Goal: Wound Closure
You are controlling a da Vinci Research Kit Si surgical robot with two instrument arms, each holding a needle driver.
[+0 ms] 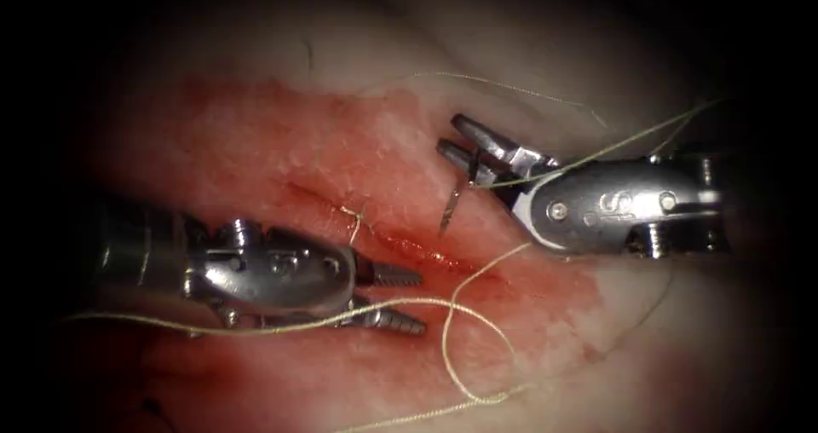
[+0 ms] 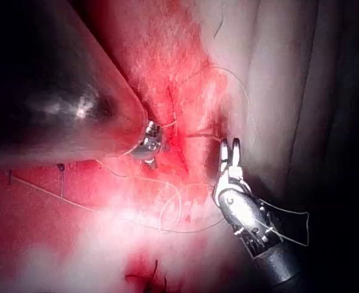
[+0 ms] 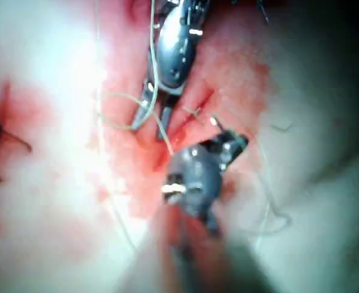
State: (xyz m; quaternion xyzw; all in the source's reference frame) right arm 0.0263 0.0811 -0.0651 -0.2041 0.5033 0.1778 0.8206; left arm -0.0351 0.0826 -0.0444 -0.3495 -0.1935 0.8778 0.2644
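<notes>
The cut (image 1: 400, 244) runs slantwise across the red-stained tissue (image 1: 256, 143), with a tied stitch (image 1: 358, 218) on it. My right tool (image 1: 446, 133) reaches in from the right and is shut on the needle (image 1: 454, 199) near its blunt end. The needle hangs down on the right side of the cut, its tip at the tissue surface; I cannot tell if it has entered. My left tool (image 1: 422, 303) lies left of and below the cut, jaws open and holding nothing. Pale thread (image 1: 464, 309) crosses its lower jaw and loops over the tissue. The right tool (image 2: 229, 148) also shows in the left wrist view.
Red fluid pools along the cut's lower end (image 1: 443, 262). Thread (image 1: 613, 147) trails from the right tool's jaws off to the upper right. A wide thread loop (image 1: 486, 395) rests on the near tissue. Pale tissue (image 1: 682, 331) lies to the right.
</notes>
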